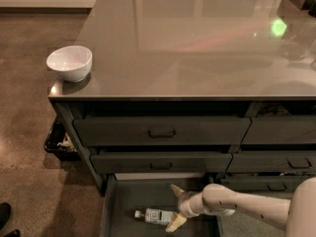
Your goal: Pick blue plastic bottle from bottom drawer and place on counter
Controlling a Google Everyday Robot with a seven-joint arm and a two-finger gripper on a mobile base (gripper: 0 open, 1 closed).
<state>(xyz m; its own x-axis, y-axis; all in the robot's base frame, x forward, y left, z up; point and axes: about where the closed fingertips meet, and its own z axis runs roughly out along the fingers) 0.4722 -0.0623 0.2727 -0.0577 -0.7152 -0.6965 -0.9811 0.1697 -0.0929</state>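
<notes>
The blue plastic bottle (154, 216) lies on its side in the open bottom drawer (129, 201), its white cap pointing left. My gripper (174, 207) reaches in from the right on a pale arm. It is open, one finger above the bottle's right end and one below it, straddling that end. The glossy grey-brown counter (197, 48) spreads above the drawers.
A white bowl (69, 62) stands on the counter's front left corner. Two upper drawers with rectangular handles (162, 132) are closed above the open one. A dark bin with clutter (59, 141) sits on the floor left of the cabinet. A dark shoe (4, 215) shows at bottom left.
</notes>
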